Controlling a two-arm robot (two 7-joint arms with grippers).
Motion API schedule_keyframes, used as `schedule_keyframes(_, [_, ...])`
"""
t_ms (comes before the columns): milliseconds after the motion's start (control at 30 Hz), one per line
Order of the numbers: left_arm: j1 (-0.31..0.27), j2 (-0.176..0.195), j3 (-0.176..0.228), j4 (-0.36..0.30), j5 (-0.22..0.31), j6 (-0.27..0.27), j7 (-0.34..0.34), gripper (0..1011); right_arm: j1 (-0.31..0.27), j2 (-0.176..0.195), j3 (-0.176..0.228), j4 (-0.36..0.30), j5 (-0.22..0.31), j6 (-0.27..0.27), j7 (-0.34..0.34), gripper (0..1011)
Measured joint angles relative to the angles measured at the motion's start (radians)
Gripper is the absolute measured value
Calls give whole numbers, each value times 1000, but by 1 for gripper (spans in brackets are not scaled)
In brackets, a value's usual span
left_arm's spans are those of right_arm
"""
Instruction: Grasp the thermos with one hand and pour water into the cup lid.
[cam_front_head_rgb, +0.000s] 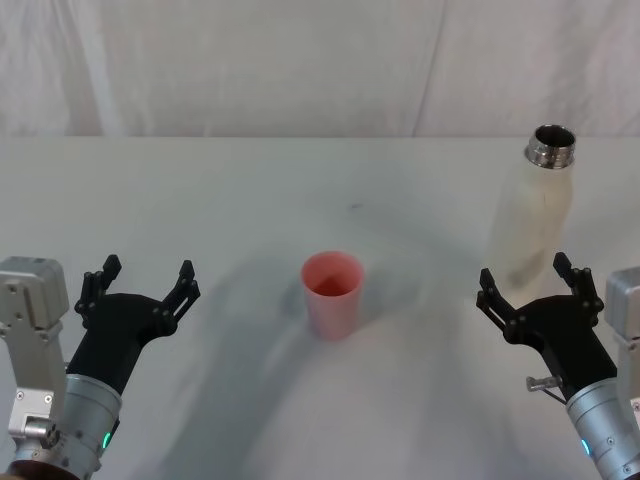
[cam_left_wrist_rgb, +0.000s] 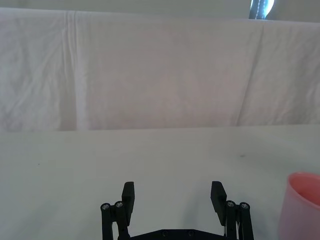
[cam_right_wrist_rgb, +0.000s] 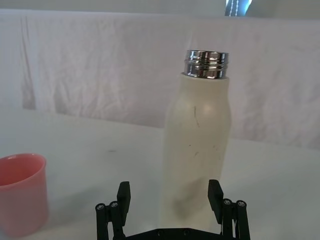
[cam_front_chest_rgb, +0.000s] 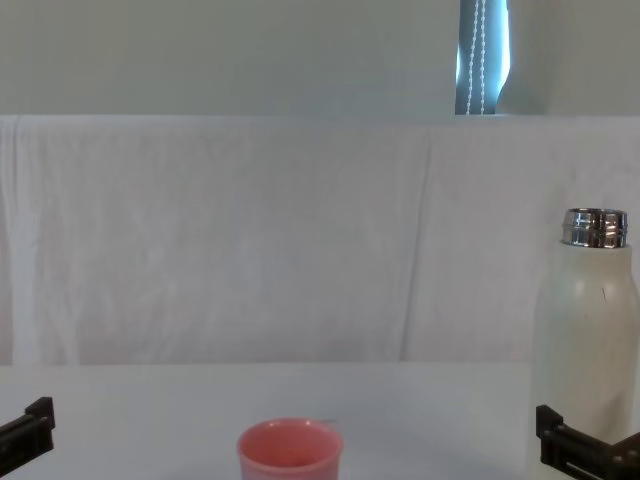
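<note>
White cloth hangs across the far side of a plain white tabletop (cam_front_head_rgb: 200, 200), and I see nothing on that surface beyond the two task items. I count one thermos (cam_front_head_rgb: 531, 215), standing upright at the far right with its cap off and its steel neck exposed, and one cup lid (cam_front_head_rgb: 332, 293), upright near the centre with its mouth facing up; the two are well apart. I count two end effectors. The right end effector (cam_front_head_rgb: 528, 281) sits at the near right, just short of the thermos base, fingers spread apart and holding nothing; in the right wrist view the bottle's lower body lies between and beyond the fingertips, not yet enclosed. The left end effector (cam_front_head_rgb: 142, 283) rests at the near left, fingers likewise apart and empty, well clear of the cup lid. My assessment is that the grasp has not begun. Risks from here: the thermos is tall on a narrow base, so an off-centre approach could let one fingertip strike the wall first and tip or skid the bottle, spilling from the open neck. A smooth, rounded body gripped too low may slip or swing once tilted. The cup lid is small and looks light, so an overshot or hasty pour could miss its rim or knock it over.
</note>
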Motion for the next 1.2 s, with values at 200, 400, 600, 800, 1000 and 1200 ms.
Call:
schedule_keyframes(200, [0, 0, 0, 0, 0, 0, 0, 1001, 2, -19, 16, 7, -3, -3, 13, 1002])
schedule_keyframes(400, [0, 0, 0, 0, 0, 0, 0, 1001, 5, -39, 32, 17, -14, -15, 24, 1002])
schedule_keyframes(600, [0, 0, 0, 0, 0, 0, 0, 1001, 9, -54, 46, 26, -22, -20, 37, 1002])
schedule_keyframes(800, [0, 0, 0, 0, 0, 0, 0, 1001, 21, -68, 65, 41, -26, -20, 54, 1002])
schedule_keyframes(1000, [0, 0, 0, 0, 0, 0, 0, 1001, 36, -80, 83, 60, -26, -18, 69, 1002])
schedule_keyframes(1200, [0, 0, 0, 0, 0, 0, 0, 1001, 61, -92, 100, 86, -26, -18, 88, 1002])
